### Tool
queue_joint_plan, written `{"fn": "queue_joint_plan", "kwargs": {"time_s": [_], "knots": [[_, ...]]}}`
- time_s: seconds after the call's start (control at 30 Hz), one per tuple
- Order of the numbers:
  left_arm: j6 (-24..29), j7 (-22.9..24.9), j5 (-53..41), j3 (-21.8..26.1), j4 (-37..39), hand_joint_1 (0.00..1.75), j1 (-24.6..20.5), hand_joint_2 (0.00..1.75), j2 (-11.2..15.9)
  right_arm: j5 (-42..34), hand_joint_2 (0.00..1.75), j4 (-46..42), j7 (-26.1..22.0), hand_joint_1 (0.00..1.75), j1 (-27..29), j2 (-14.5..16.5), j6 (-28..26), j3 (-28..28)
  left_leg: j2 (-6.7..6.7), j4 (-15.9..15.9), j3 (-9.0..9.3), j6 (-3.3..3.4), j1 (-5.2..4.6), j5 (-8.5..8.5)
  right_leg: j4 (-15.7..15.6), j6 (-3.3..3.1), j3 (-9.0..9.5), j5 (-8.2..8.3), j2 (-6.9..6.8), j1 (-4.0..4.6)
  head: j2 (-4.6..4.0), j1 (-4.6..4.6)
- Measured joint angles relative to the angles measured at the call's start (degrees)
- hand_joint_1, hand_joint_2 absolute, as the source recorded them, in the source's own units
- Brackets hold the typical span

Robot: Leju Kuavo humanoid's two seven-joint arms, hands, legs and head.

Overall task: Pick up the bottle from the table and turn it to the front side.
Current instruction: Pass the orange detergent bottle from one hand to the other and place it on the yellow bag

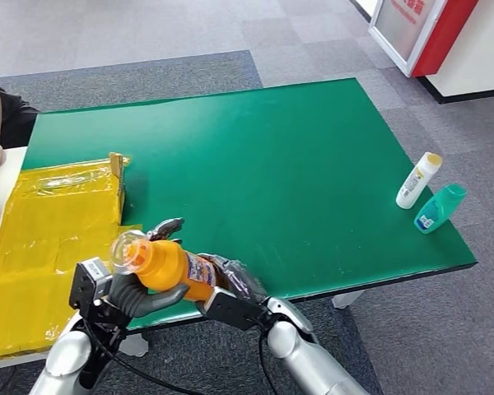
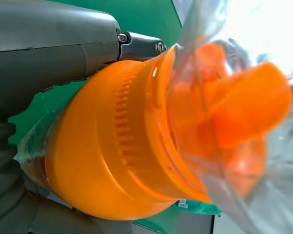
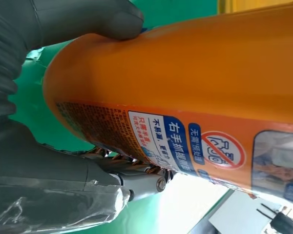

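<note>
- The orange bottle [image 1: 170, 267] is off the table, lying sideways in the air just above the near edge, clear cap toward the robot's left.
- The left hand [image 1: 142, 292] has its fingers still open at the cap end; the right hand [image 1: 232, 284] is clamped on the base end, thumb over the top in the right wrist view.
- Risk as I see it: once both hands are gripping, a twist by one against the other could make the smooth body slip or skew. If one lets go too early, the bottle may tip and fall to the floor, since it hangs by the edge.
- The loose clear cap may pop under the squeeze.
- Count: one orange bottle, one green table [image 1: 263, 164], one yellow-taped box [image 1: 52, 222].
- Far right: one white bottle [image 1: 417, 181], one teal bottle [image 1: 440, 207].
</note>
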Motion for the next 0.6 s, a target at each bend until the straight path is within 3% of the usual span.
{"fn": "queue_joint_plan", "kwargs": {"time_s": [0.07, 0.1, 0.2, 0.23, 0.27, 0.6], "knots": [[-0.01, -0.01, -0.21, 0.0, -0.21, 1.75, 0.1, 1.75, -0.22, 0.12, 1.75, 0.0, -0.01, 1.72, 0.0, 0.0, -0.01, -0.01, 0.0, 0.0, 0.0, 0.0, 0.0, 0.0, 0.0, 0.0, 0.0, 0.0, 0.0, 0.0, 0.0, 0.0], [-0.03, -0.04, -0.22, 0.01, -0.27, 1.75, 0.16, 1.75, -0.33, 0.2, 1.75, -0.01, -0.01, 1.55, 0.0, 0.01, -0.02, -0.01, 0.0, 0.0, 0.0, 0.0, 0.0, 0.0, 0.0, 0.0, -0.01, 0.0, 0.0, 0.0, 0.0, 0.0], [-0.09, -0.2, -0.28, 0.07, -0.34, 1.75, 0.29, 1.75, -0.58, 0.48, 1.75, -0.03, 0.02, 0.35, 0.01, 0.04, -0.16, -0.03, 0.0, 0.0, 0.0, 0.0, 0.0, 0.0, 0.0, 0.0, -0.01, 0.0, 0.0, 0.0, 0.0, 0.0], [-0.11, -0.23, -0.33, 0.09, -0.39, 1.75, 0.31, 1.75, -0.63, 0.6, 1.75, -0.03, 0.03, 0.08, 0.05, 0.05, -0.22, -0.03, 0.0, 0.0, 0.0, 0.0, 0.0, 0.0, 0.0, 0.0, -0.01, 0.0, 0.0, 0.01, 0.0, 0.0], [-0.17, -0.26, -0.36, 0.11, -0.49, 1.75, 0.32, 1.75, -0.69, 0.72, 1.75, -0.05, 0.06, 0.0, 0.12, 0.08, -0.28, -0.03, 0.0, 0.0, 0.0, 0.0, 0.0, 0.0, 0.0, 0.0, 0.0, 0.0, 0.0, 0.01, 0.0, 0.0], [0.87, 1.13, -2.89, 0.99, -3.98, 1.75, -0.5, 1.75, -0.9, -0.99, 1.75, -2.8, 0.88, 0.0, 1.95, 0.13, -0.8, -2.45, 0.0, 0.0, 0.0, 0.01, 0.0, 0.0, 0.0, 0.0, 0.01, 0.0, 0.0, 0.0, 0.0, 0.0]]}}
